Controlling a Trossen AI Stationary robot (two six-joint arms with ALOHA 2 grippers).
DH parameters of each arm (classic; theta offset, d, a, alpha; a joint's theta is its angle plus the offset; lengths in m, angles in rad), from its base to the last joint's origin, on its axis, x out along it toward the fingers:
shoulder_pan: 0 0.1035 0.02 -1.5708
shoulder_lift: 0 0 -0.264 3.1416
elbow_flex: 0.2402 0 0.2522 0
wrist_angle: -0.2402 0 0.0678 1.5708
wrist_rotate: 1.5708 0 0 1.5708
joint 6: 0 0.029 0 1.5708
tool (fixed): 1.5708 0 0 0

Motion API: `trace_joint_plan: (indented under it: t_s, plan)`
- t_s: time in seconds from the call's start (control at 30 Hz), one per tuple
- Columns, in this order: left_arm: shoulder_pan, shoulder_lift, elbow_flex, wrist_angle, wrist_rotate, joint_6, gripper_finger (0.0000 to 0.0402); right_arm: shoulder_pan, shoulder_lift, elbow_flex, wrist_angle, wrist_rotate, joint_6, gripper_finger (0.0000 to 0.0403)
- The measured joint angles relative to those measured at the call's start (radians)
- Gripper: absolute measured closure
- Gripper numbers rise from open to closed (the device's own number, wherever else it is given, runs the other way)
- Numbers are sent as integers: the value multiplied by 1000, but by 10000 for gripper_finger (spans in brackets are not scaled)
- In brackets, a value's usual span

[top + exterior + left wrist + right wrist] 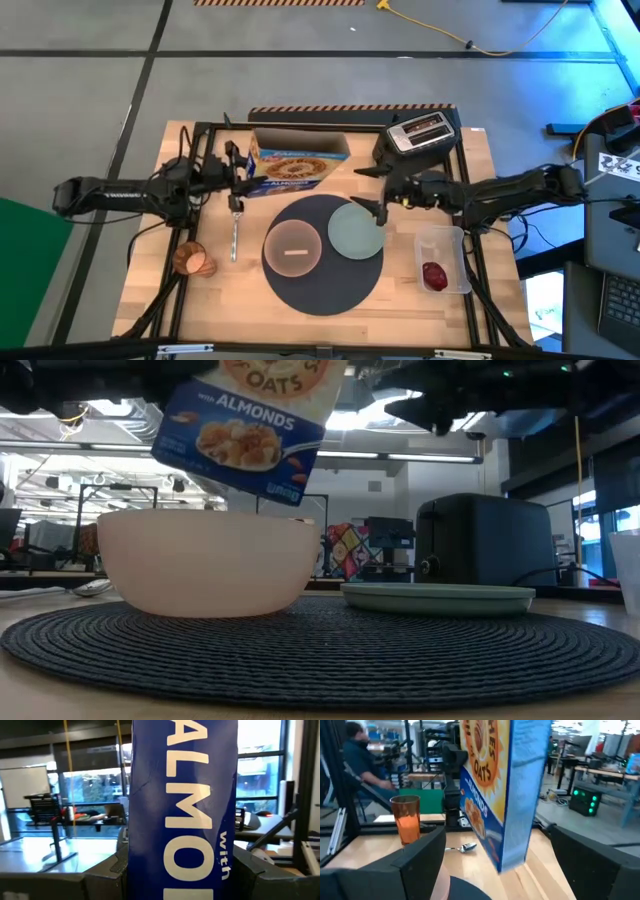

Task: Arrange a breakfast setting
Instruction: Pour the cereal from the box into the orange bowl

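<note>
Here the cereal box (pixel 296 166) is held aloft, clamped in the left hand (pixel 240 180), beyond the pink bowl (pixel 293 247) (on the mat (pixel 325 295)); the right hand (pixel 372 190), fingers apart, is poised over the green plate (pixel 356 233).

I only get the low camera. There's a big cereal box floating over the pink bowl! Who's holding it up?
Observer: The left gripper is shut on the cereal box, lifted off the table.
Operator: Where's the other arm?
Observer: The right gripper hangs open above the pale green plate, holding nothing.
Operator: Is there a cup anywhere?
Observer: Yes, an amber cup stands near the table's left edge, beyond the metal spoon.
Operator: Any fruit?
Observer: A small red fruit sits in a clear container to the right of the mat.
</note>
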Motion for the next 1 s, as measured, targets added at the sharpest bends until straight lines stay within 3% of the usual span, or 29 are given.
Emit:
trace_joint_plan:
  t_s: [0.17, 0.3, 0.43, 0.77, 1.0]
  plan:
    - [-54, 69, 0, 131, 26, 0, 208, -52, 67, 58, 5, -47, -10, 55]
    - [-82, 102, 0, 172, 17, 7, 208, -101, 94, 74, 62, -215, 51, 55]
    - [-85, 128, 0, 218, -4, 9, 208, -104, 125, 97, 79, -303, 52, 55]
    - [-86, 180, 8, 309, 4, 0, 208, -126, 244, 187, 107, -302, 48, 55]
    - [-87, 189, 40, 305, 17, 1, 208, -123, 317, 270, 47, -393, 40, 63]
